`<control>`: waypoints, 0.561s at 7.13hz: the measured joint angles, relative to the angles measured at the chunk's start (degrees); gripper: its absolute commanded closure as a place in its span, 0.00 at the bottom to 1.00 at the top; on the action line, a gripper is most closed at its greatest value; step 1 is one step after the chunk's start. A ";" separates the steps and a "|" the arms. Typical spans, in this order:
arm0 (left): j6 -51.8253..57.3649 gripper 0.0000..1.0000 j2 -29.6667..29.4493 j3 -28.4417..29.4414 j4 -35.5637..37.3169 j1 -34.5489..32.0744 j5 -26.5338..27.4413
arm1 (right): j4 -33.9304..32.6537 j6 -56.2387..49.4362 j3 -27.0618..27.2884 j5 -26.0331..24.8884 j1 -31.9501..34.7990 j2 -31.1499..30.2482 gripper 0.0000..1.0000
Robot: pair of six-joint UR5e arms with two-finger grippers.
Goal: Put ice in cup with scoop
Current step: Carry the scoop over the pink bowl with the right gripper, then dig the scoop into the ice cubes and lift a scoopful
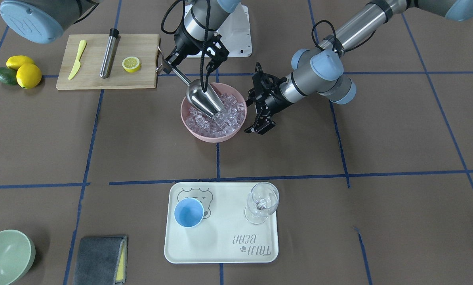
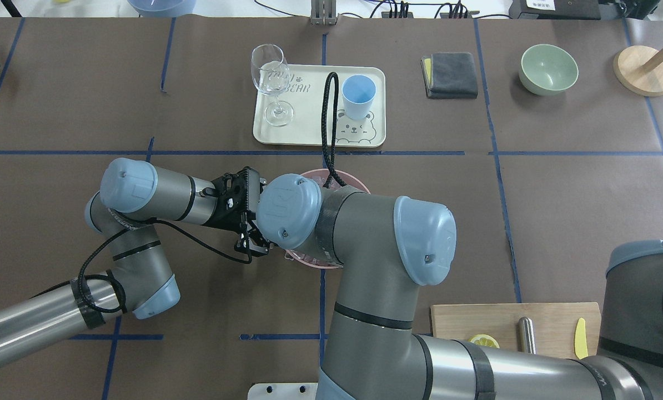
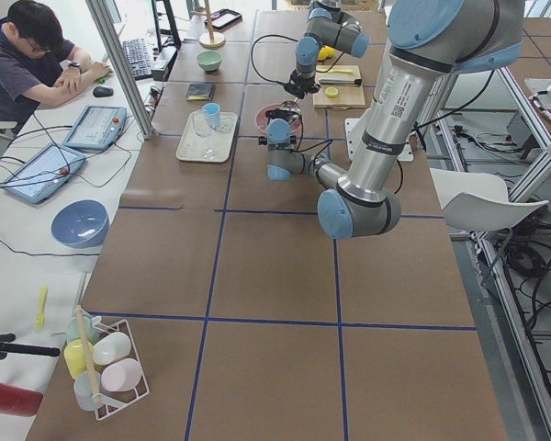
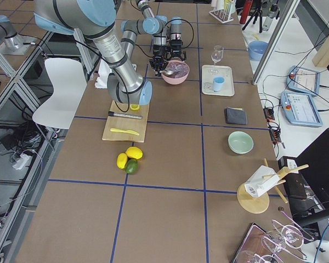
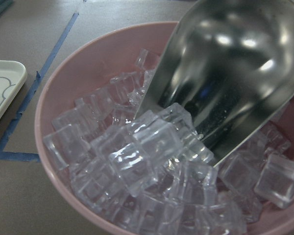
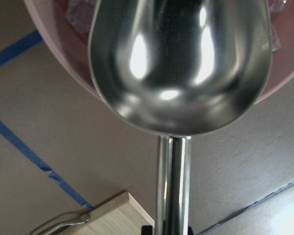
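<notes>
The steel scoop [image 1: 205,99] tilts down into a pink bowl [image 1: 193,128], its mouth pushed into the pile of clear ice cubes [image 1: 226,116]. My right gripper [image 1: 168,65] is shut on the scoop's thin handle beside the bowl's rim. In the left wrist view the scoop [image 5: 230,73] rests against the ice [image 5: 147,156], with cubes at its lip. My left gripper [image 1: 260,128] hangs open just beside the bowl, nothing between its fingers. The light-blue cup [image 1: 189,212] stands upright on a white tray [image 1: 220,245], with no ice showing in it.
A wine glass [image 1: 262,202] shares the tray. A cutting board [image 1: 141,81] carries a yellow knife [image 1: 77,59], a steel cylinder [image 1: 109,53] and a lemon half [image 1: 131,63]. Lemons [image 1: 28,75], a green bowl [image 1: 4,257] and a grey cloth [image 1: 100,259] lie further off.
</notes>
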 measured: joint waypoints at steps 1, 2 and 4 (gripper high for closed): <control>0.01 0.00 0.01 0.08 0.00 0.00 0.00 | 2.26 0.02 0.42 -0.04 -0.01 -1.08 1.00; 0.02 0.00 0.02 0.13 -0.02 -0.02 0.00 | 4.25 0.07 1.18 -0.03 0.01 -2.24 1.00; 0.02 0.00 0.01 0.17 -0.08 -0.04 0.01 | 8.40 0.65 2.86 0.01 0.15 -4.76 1.00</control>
